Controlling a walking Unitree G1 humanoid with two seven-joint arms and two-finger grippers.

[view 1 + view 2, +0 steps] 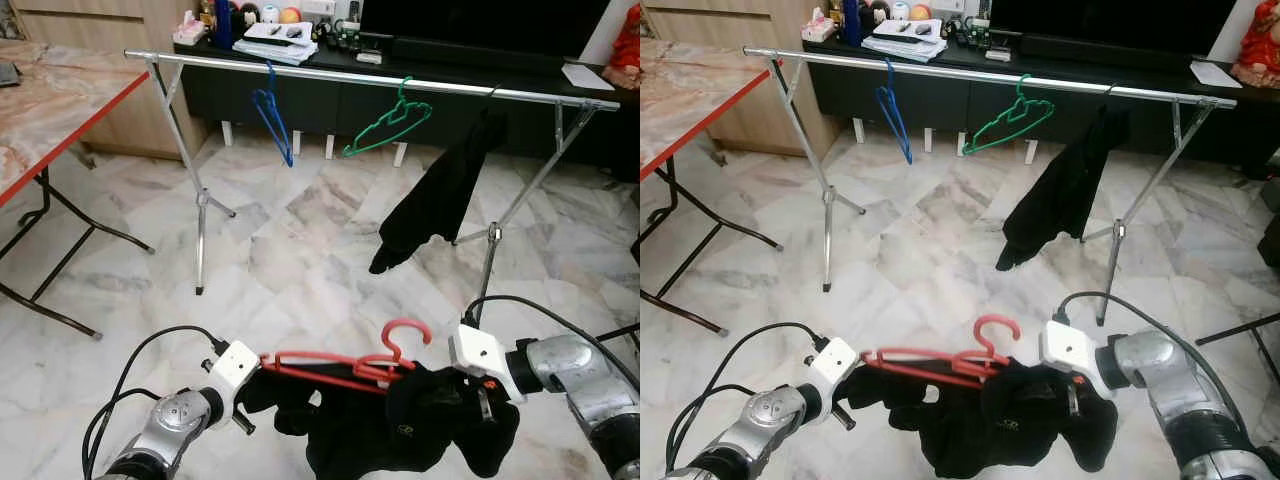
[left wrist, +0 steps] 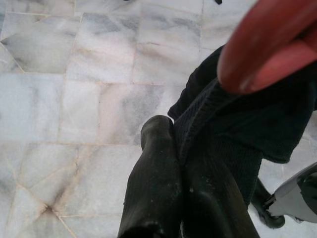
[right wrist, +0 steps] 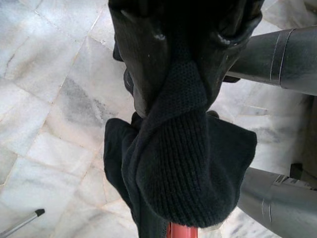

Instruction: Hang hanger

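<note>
Low in the head views, between both arms: a red hanger (image 1: 340, 366) draped with a black garment (image 1: 400, 425), held above the marble floor (image 1: 300, 250). Long axis roughly level, running from robot's left to right, left end near the left gripper (image 2: 178, 163), hook curling upward at the right-of-centre, toward the rail. Most of the right half of the hanger buried under cloth; lower hem cut off by the frame edge. Left gripper fingers (image 2: 153, 183) pressed together on a fold of the dark knit, pinching the garment just beside the red hanger end, blurred and oversized in the left wrist view. Right gripper (image 3: 185, 54) clenched on a bunched twist of the same black garment, fingertips swallowed by fabric, a sliver of red hanger visible beyond the bundle in the right wrist view. Whether either pair of fingers also touches the hanger itself: cannot tell. Farther ahead, well apart from the held load, a silver clothes rail (image 1: 400, 80) on crossed legs, carrying a blue hanger (image 1: 272, 120), a green hanger (image 1: 390, 125) tilted with one end lower, and a black garment on the rail (image 1: 440, 195) hanging limp; its own hanger mostly hidden. At the robot's left, a marble-topped folding table (image 1: 60, 100) with red edge, partly cut off. Behind the rail, a dark cabinet (image 1: 330, 90) with small cluttered items, too small to identify.
</note>
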